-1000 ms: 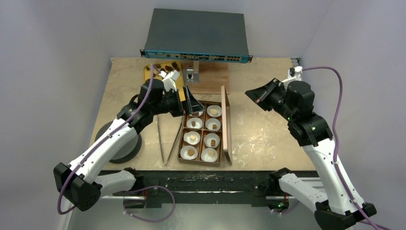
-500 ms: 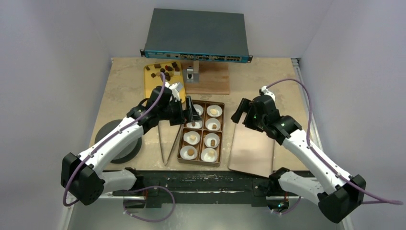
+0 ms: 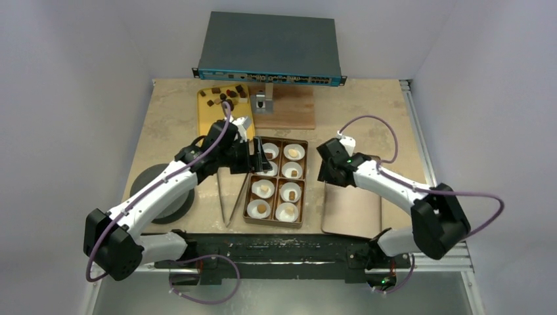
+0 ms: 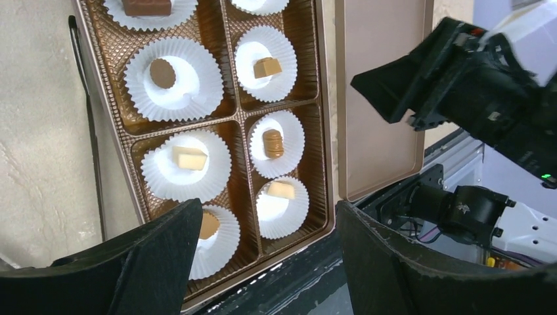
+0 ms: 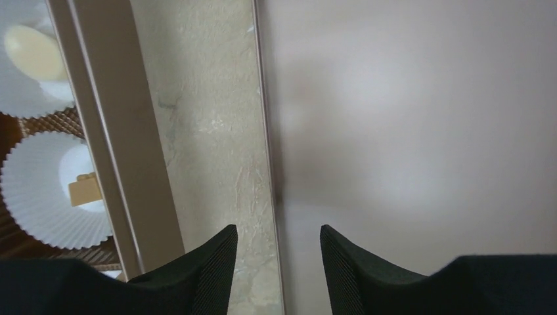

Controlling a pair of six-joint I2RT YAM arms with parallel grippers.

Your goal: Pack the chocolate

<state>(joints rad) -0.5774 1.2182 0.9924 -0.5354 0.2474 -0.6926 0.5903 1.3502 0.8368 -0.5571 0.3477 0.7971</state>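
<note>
The brown box (image 3: 251, 190) sits mid-table with white paper cups, a piece of chocolate (image 3: 265, 189) in several of them. More loose chocolate (image 3: 228, 96) lies on a yellow tray (image 3: 205, 115) behind it. My left gripper (image 3: 260, 156) hovers open over the box's far left corner. In the left wrist view its fingers (image 4: 151, 262) frame the near cups, and nothing sits between them; a ribbed brown chocolate (image 4: 273, 143) rests in one cup. The flat lid (image 3: 351, 207) lies right of the box. My right gripper (image 3: 326, 168) is open, straddling the lid's left edge (image 5: 266, 131).
Metal tongs (image 3: 226, 197) lie left of the box. A black round disc (image 3: 164, 197) sits at the left edge. A wooden board (image 3: 292, 105) with a small block and a dark network switch (image 3: 269, 46) stand at the back.
The lid stood on edge against the box's right side; it now lies flat on the table. My right arm swung down from high at the right to the lid's far left corner.
</note>
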